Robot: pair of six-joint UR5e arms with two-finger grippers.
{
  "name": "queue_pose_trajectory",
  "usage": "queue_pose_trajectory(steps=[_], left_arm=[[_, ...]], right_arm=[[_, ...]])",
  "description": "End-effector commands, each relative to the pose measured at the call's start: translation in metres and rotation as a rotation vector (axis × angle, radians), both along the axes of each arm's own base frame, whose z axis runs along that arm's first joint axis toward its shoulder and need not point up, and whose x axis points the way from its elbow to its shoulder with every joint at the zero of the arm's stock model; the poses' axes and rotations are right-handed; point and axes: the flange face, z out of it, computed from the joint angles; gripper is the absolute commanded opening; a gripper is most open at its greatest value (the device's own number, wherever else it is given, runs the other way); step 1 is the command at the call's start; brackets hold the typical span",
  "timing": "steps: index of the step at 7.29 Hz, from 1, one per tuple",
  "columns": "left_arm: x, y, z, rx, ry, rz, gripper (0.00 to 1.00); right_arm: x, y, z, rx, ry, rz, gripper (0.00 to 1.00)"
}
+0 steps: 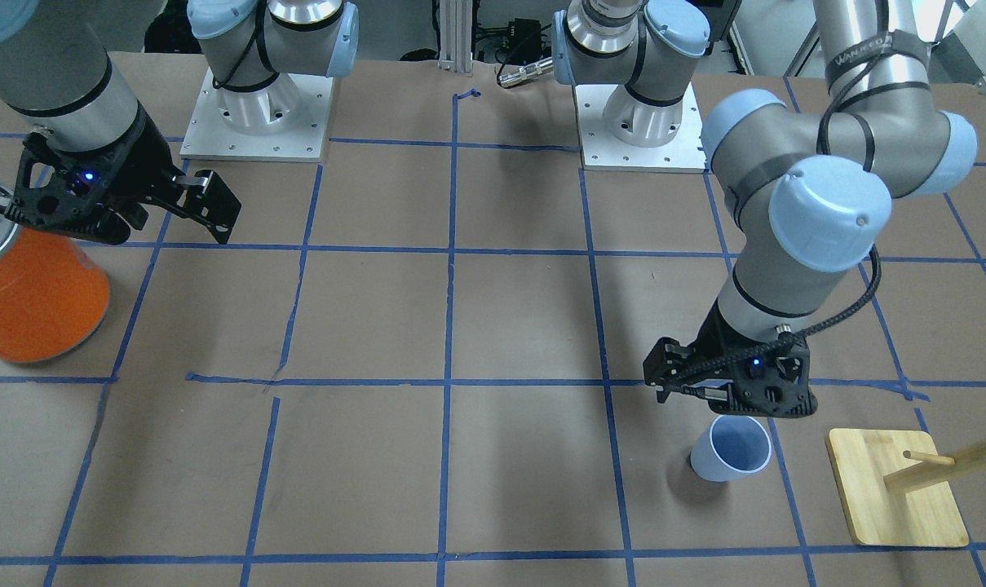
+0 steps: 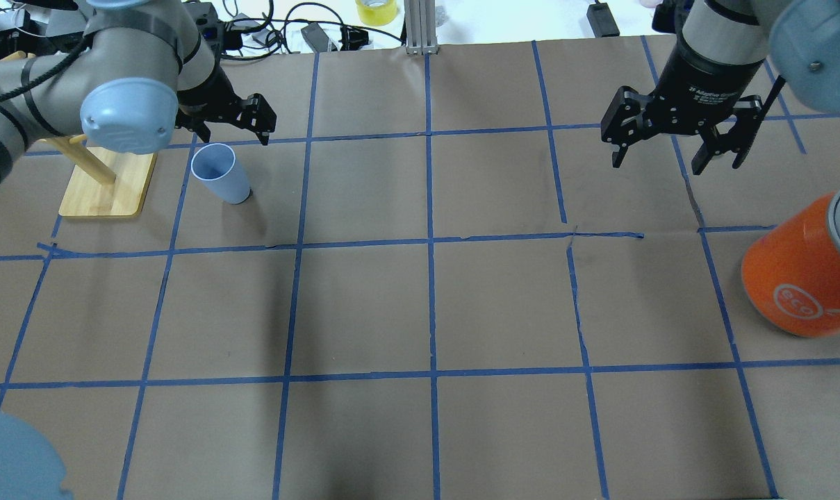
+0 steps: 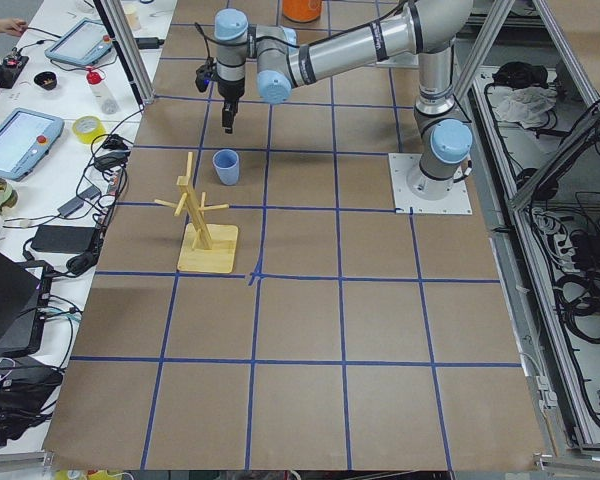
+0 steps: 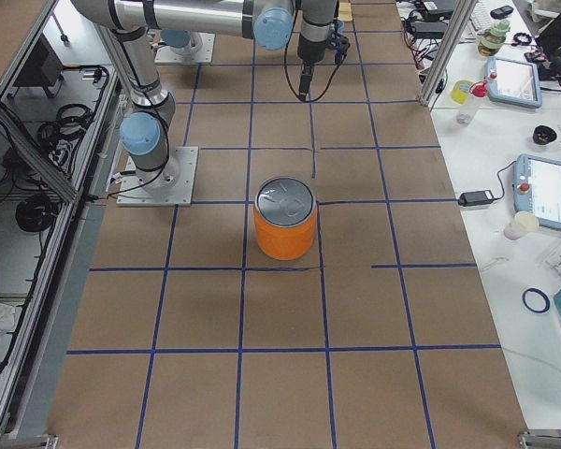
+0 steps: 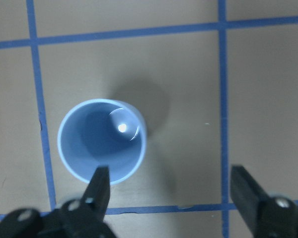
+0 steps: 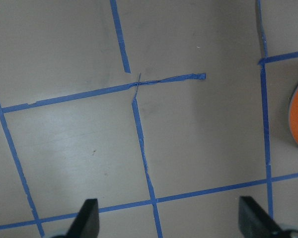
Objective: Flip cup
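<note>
The cup stands upright under the left end effector (spread, empty), right end effector likewise released.

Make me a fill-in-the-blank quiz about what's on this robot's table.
The small pale blue plastic cup stands with its mouth facing ____.
The left claw hovers above it, empty, its fingers ____.
The large can with a silver top has a body coloured ____.
The peg rack beside the cup is made of ____.
Missing words: up; open; orange; wood.
</note>
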Motion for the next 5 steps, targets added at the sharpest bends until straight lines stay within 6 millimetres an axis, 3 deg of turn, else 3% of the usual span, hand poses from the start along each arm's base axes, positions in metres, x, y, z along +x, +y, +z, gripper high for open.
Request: queue_pose_trajectory(steps=[1,2,4,5], left_arm=[[-0.039,0.043,0.118,0.032,0.011,-0.004,1.00],[-0.039,0.061,0.156,0.022,0.010,-0.004,1.00],[-0.038,0.111,0.181,0.024,0.018,0.002,1.00],[-0.038,0.122,0.179,0.027,0.018,0.003,1.00]], right_arm=[[-0.003,0.000,-0.001,0.005,0.038,0.008,1.00],[-0.003,0.000,-0.001,0.003,0.038,0.008,1.00],[-0.002,-0.001,0.002,-0.012,0.038,0.007,1.00],[-0.002,-0.002,0.005,-0.023,0.036,-0.005,1.00]])
